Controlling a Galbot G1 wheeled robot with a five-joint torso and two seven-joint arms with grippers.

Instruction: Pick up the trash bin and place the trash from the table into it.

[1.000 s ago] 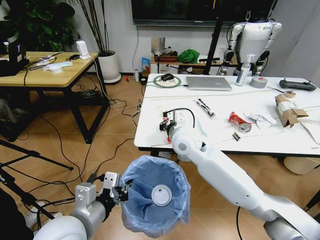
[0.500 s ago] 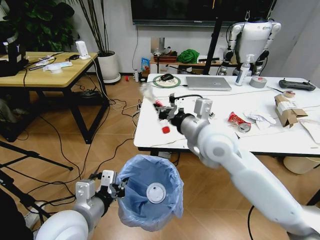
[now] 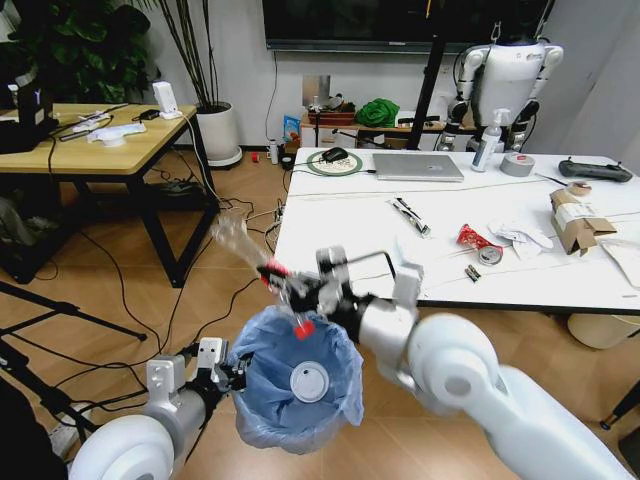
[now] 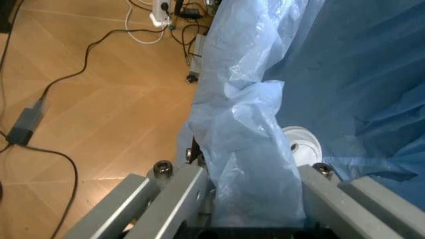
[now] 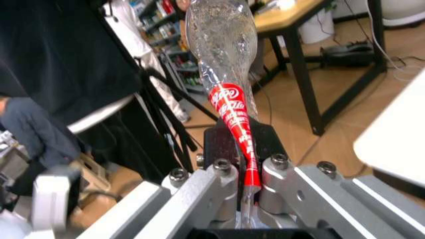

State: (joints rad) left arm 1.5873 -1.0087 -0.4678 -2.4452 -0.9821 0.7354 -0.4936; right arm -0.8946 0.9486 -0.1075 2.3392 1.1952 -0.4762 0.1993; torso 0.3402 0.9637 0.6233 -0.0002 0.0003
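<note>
The right claw (image 3: 290, 290) has swung away from the tabletop (image 3: 350, 265) and now hangs past its front-left corner, over the rim of the trash bin (image 3: 295, 385). Half a second ago the same claw was above the tabletop's left edge; a second ago it was down near the front-left part of the surface. It is clamped on a squashed clear bottle (image 5: 222, 55) with a red label, the flattened neck end pinched between the jaws, as the right wrist view shows plainly. In the head view the bottle's clear body sticks out up and away from the tabletop, and its red cap (image 3: 302, 327) dangles just above the bin's mouth.

The left claw (image 3: 222, 378) grips the bin's rim, its fingers closed on a bunched fold of the light-blue bag (image 4: 249, 134), holding the bin off the floor below the tabletop's front edge. A white lid (image 3: 308, 382) already lies at the bottom of the bag.

So this piece looks carried across and ready to be let go. More trash is left near the tabletop's right end: a red wrapper (image 3: 473, 239), crumpled white paper (image 3: 522, 234) and a torn cardboard box (image 3: 578, 222). The job appears well short of finished.
</note>
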